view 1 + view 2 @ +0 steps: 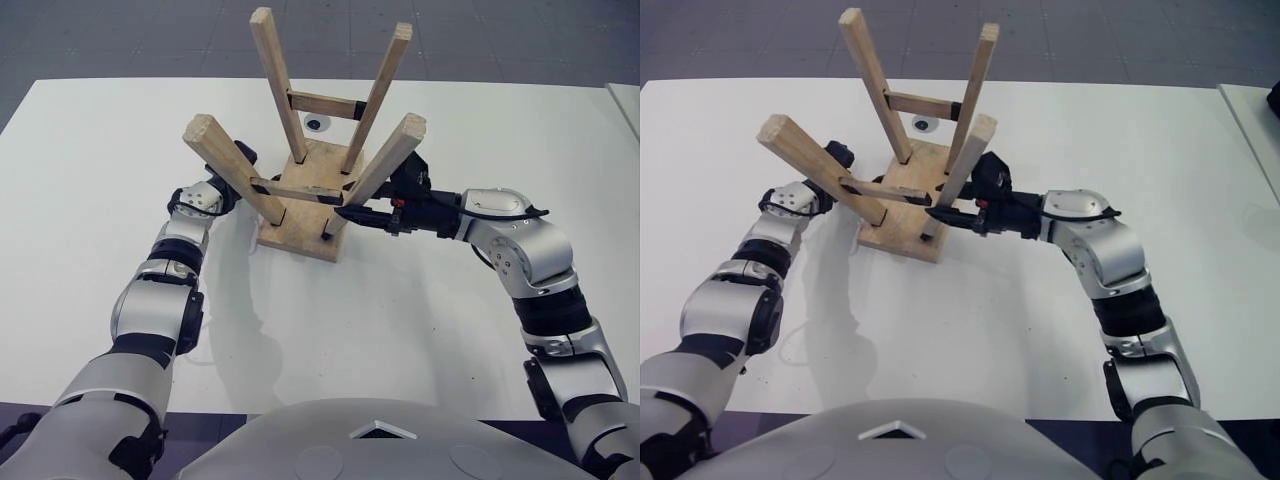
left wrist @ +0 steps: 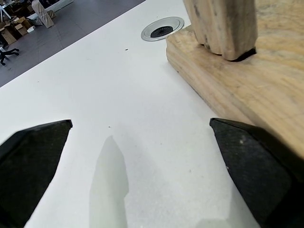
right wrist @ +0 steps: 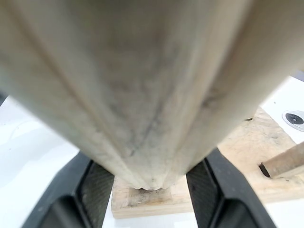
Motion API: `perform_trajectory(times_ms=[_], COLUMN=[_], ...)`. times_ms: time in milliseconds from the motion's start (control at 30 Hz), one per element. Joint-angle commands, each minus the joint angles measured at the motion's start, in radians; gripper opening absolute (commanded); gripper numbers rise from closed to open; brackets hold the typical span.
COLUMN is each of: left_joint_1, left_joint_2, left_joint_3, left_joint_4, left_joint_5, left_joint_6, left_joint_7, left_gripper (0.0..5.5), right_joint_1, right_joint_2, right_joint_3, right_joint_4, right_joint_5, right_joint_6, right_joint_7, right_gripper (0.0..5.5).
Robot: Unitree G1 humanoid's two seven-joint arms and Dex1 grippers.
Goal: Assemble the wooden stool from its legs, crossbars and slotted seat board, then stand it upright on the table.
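Right gripper point(image 1: 345, 212) clamps 1 leg point(image 1: 385, 160) of the upturned 4-legged stool point(image 1: 305, 188), low by its seat board point(image 1: 298, 240) on the table point(image 1: 450, 320); left gripper point(image 2: 141, 122) hangs spread beside the board.

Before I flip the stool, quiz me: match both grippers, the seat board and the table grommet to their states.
1 left gripper
2 right gripper
3 seat board
4 grommet

a flat on the table, underside up
b set in the tabletop, beyond the board
c open, beside the board
d clamped on the near right leg

Pairs: 1c, 2d, 3a, 4b.
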Motion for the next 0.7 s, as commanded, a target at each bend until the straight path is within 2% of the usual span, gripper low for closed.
perform_trajectory(times_ms=[33, 267, 367, 467, 700], left_joint_1=[0.006, 0.006, 0.019, 0.022, 0.067], left_joint_2=[-0.041, -0.035, -0.020, 0.011, 0.110], left_joint_3=[-0.020, -0.020, -0.015, 0.014, 0.086], left_joint_4=[0.006, -0.002, -0.015, -0.042, -0.167], left_joint_5=[0.028, 0.028, 0.026, 0.003, -0.045], left_joint_6=[0.013, 0.006, 0.002, 0.005, 0.027], left_joint_7=[-0.023, -0.036, -0.036, -0.029, -0.076], left_gripper=[5.40, 5.40, 5.40, 5.40, 5.40], right_joint_1=[0.018, -0.026, -0.017, 0.022, 0.101], right_joint_2=[-0.016, -0.010, -0.029, -0.039, -0.035], right_joint_3=[0.032, 0.004, 0.034, 0.068, 0.065], right_joint_4=[0.014, 0.100, 0.094, 0.097, 0.119], right_joint_5=[-0.051, -0.091, -0.120, -0.163, -0.182], right_joint_6=[-0.003, 0.001, -0.011, -0.061, -0.124], right_joint_7=[0.009, -0.039, -0.028, -0.022, -0.052], right_gripper=[2.04, 2.04, 2.04, 2.04, 2.04])
